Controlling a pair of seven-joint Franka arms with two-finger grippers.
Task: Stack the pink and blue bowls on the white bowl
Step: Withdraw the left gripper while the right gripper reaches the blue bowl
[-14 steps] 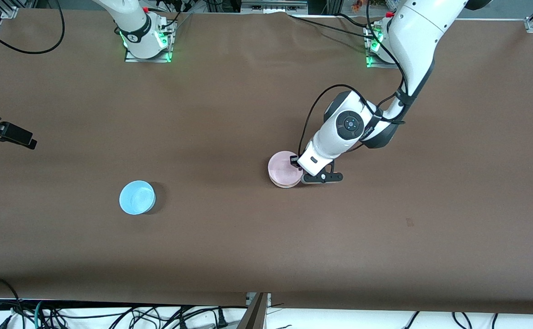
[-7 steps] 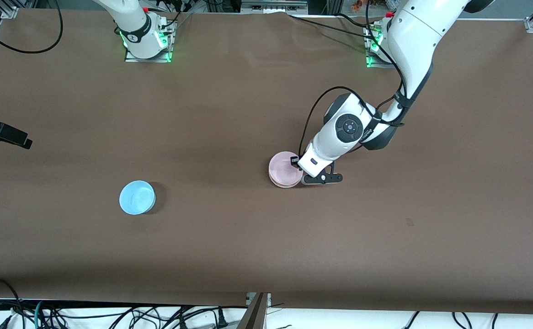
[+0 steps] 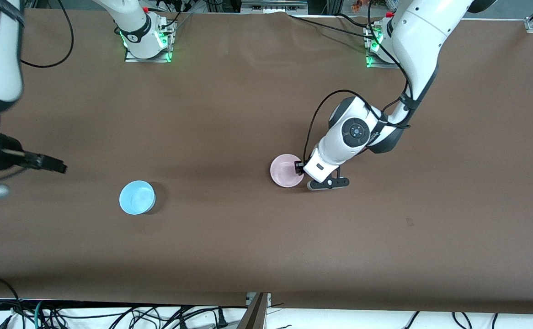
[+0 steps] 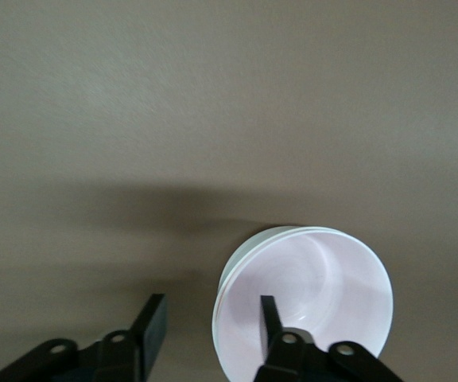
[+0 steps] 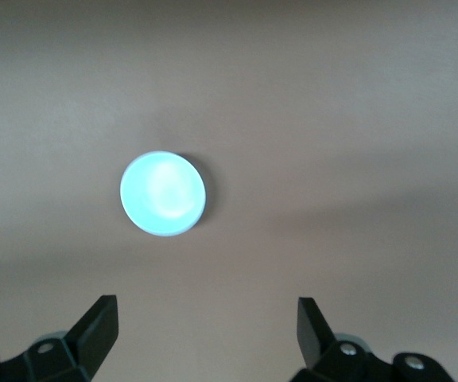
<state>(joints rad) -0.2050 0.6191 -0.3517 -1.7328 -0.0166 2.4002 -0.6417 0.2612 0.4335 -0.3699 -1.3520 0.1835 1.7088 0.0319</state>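
A: Where's the pale pink round plastic bowl (image 3: 286, 170)?

B: Mid-table, nested in the plain white plastic bowl; only a thin white rim (image 4: 223, 280) shows under it in the left wrist view. Pink is already stacked, I'd say.

A: Left gripper (image 3: 304, 172)?

B: Low at the pink bowl's rim, on the side toward the left arm's end. Fingers parted, one inside the bowl, one outside, wall between them w/ a gap. Released, not pinching. My read: it set the bowl down by the rim, hence the straddle.

A: The light sky-blue round plastic bowl (image 3: 137, 197)?

B: Alone on the brown table (image 3: 230, 246), well apart from the stack, toward the right arm's end and a bit nearer the front cam. Upright, empty.

A: Right gripper (image 5: 205, 326)?

B: Up in the air near the table edge at its own end, fingers spread wide, nothing held. Blue bowl (image 5: 163, 193) sits ahead in its wrist view. Looks lined up for that pick.

A: Obstacles?

B: None betw. blue bowl and stack. Only the left arm, low beside the stack, could crowd the drop.
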